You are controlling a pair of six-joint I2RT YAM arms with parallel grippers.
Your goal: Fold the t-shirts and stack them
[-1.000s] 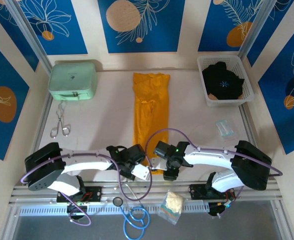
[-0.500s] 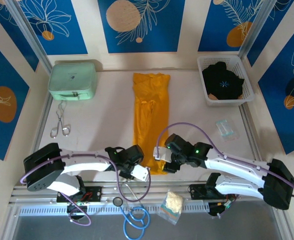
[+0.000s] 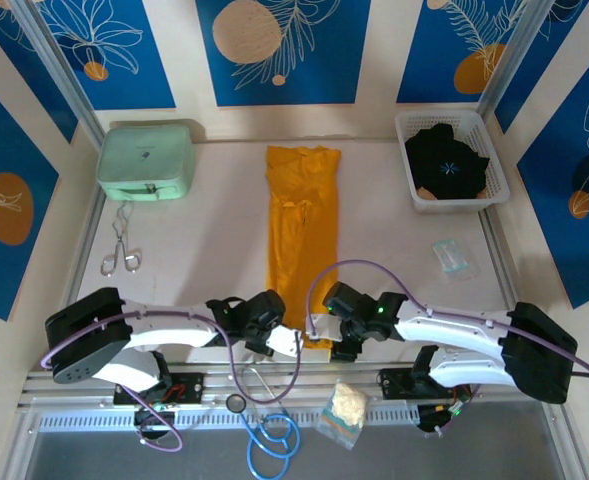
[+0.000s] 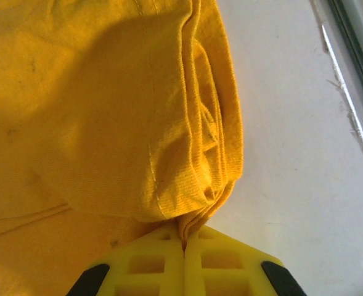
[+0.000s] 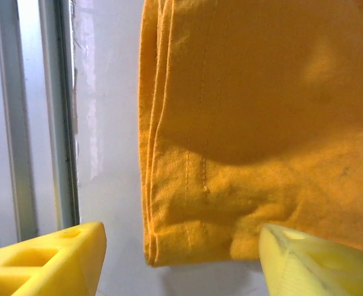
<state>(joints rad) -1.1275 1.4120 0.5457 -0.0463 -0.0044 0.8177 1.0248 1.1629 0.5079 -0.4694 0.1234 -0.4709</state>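
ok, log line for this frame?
left jaws: shut on orange-yellow t-shirt near-edge corner | right jaws: open over its other near corner | black t-shirt: in white basket, far right | stack: not started

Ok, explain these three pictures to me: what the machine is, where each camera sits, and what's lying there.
These are two robot arms bolted at the near edge of a table. The wide picture looks down from above and behind them. The two close-ups come from a camera on each wrist, with that arm's yellow fingers at the bottom. A long, folded orange-yellow t-shirt lies in the middle. The left gripper is shut on one near corner of it. The right gripper is open, its fingers either side of the other near corner. A black t-shirt sits in a white basket at the far right, and a mint-green case lies at the far left.
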